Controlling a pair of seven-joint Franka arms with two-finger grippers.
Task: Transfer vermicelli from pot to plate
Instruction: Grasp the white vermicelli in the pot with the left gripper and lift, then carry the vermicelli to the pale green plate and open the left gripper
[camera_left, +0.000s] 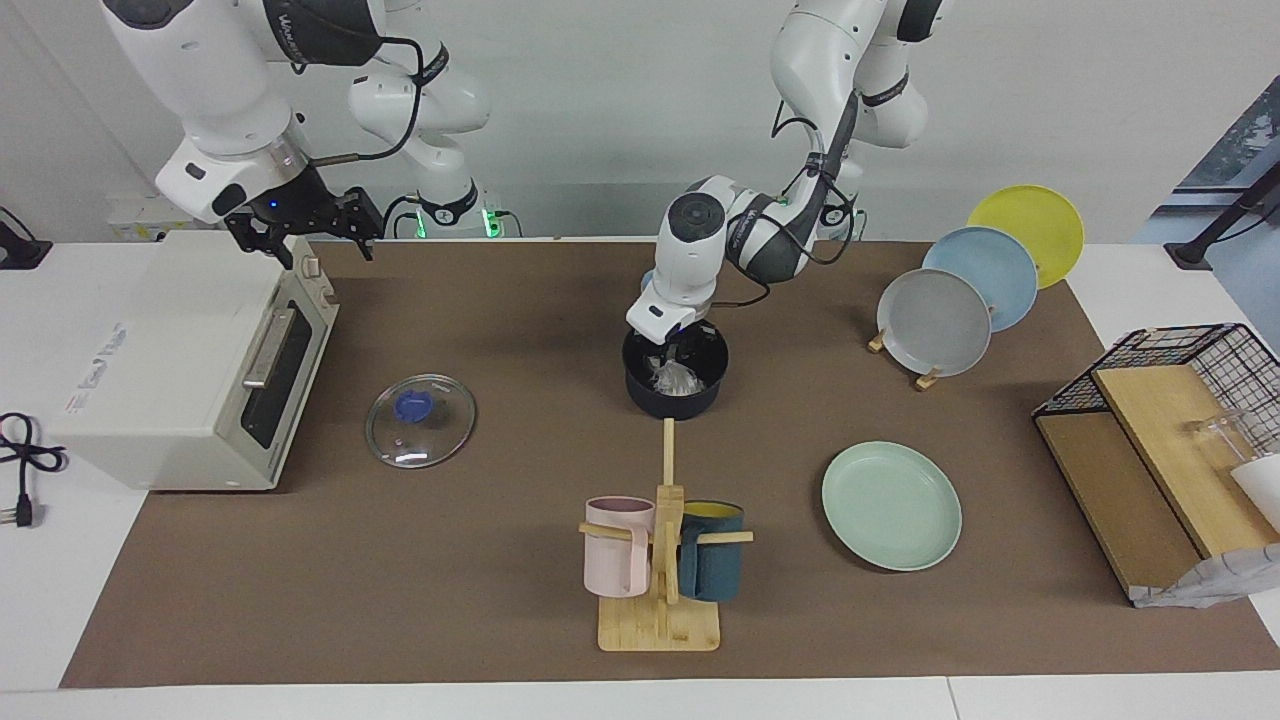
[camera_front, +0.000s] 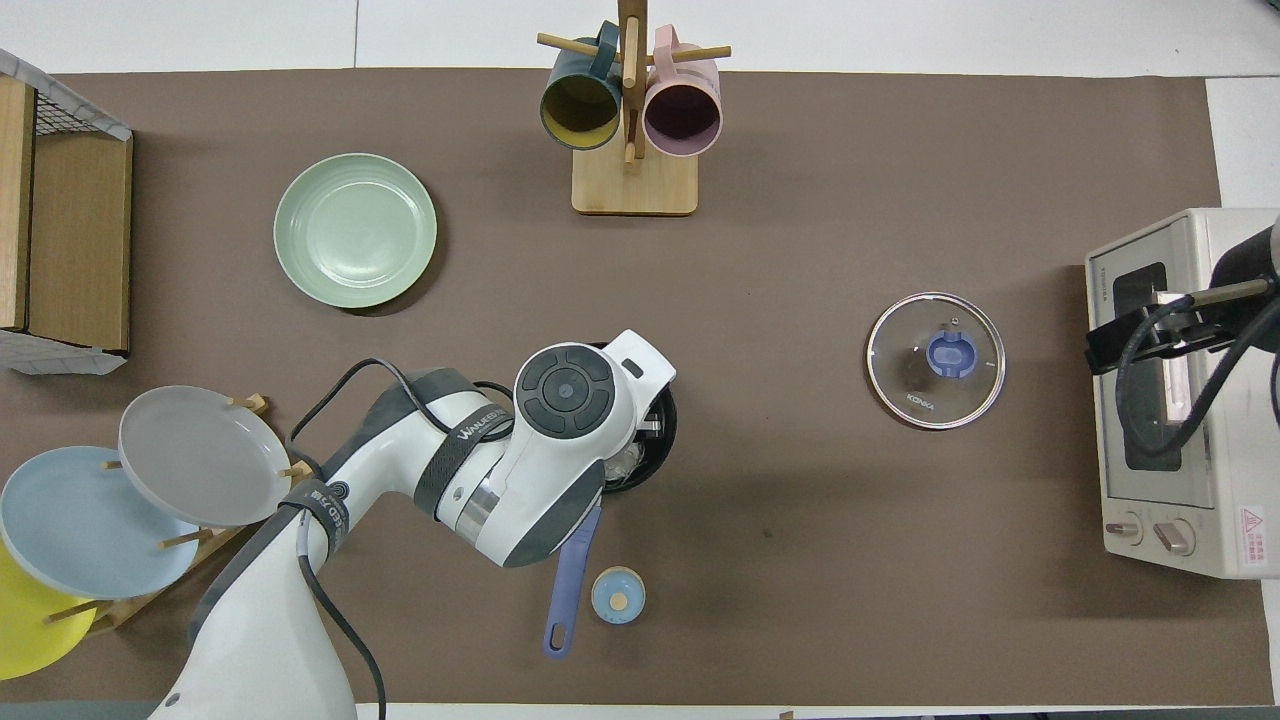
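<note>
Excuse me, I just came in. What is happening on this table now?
The left arm's tool is lowered into the pot, at the vermicelli, which sits inside the pot. The mint-green plate lies bare, farther from the robots and toward the left arm's end of the table, so nothing has been moved onto it. The glass lid lies flat on the mat near the toaster oven. The right arm waits, with its tool above the oven.

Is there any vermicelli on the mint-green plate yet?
No, the plate lies bare, and the vermicelli sits in the pot under the left gripper.
</note>
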